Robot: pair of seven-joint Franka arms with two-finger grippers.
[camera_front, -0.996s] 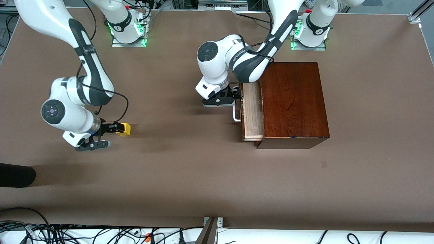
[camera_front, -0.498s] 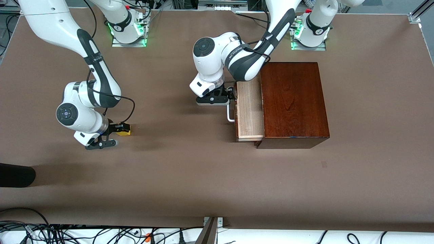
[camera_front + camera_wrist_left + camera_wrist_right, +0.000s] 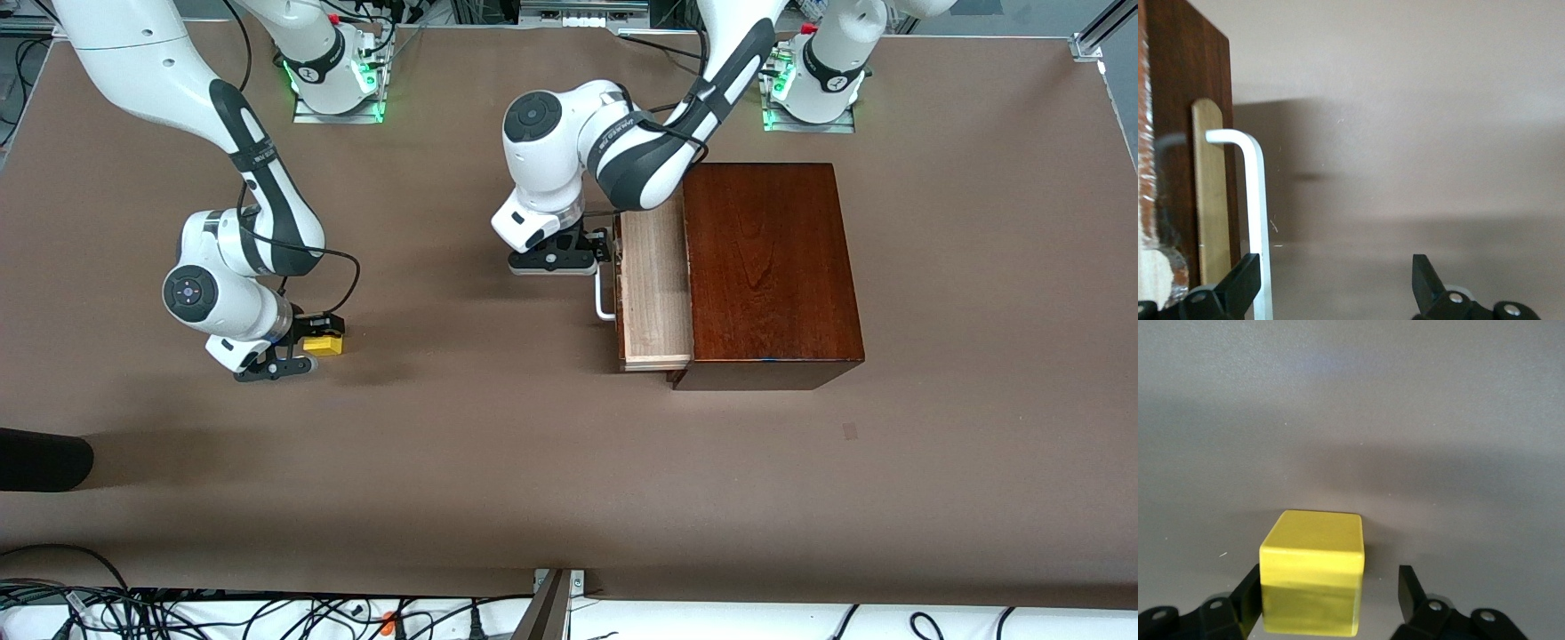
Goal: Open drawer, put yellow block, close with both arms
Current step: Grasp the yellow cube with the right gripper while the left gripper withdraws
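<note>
The yellow block (image 3: 324, 347) (image 3: 1313, 577) rests on the table toward the right arm's end. My right gripper (image 3: 313, 338) (image 3: 1330, 600) is low over the table, open and straddling the block. One finger touches it and a gap shows at the other. The drawer (image 3: 656, 289) stands partly pulled out of the dark wooden box (image 3: 769, 267). Its white handle (image 3: 605, 298) (image 3: 1258, 213) runs between the fingers of my left gripper (image 3: 601, 252) (image 3: 1335, 287), close against one finger (image 3: 1238, 290). That gripper is open and grips nothing.
A black object (image 3: 44, 458) lies at the table's edge toward the right arm's end, nearer the front camera. Cables (image 3: 267, 613) run along the front edge. Bare brown table lies between block and drawer.
The drawer slid farther out of the box with the left gripper at its handle. The right arm moved toward the block and its fingers now straddle it, standing narrower than before.
</note>
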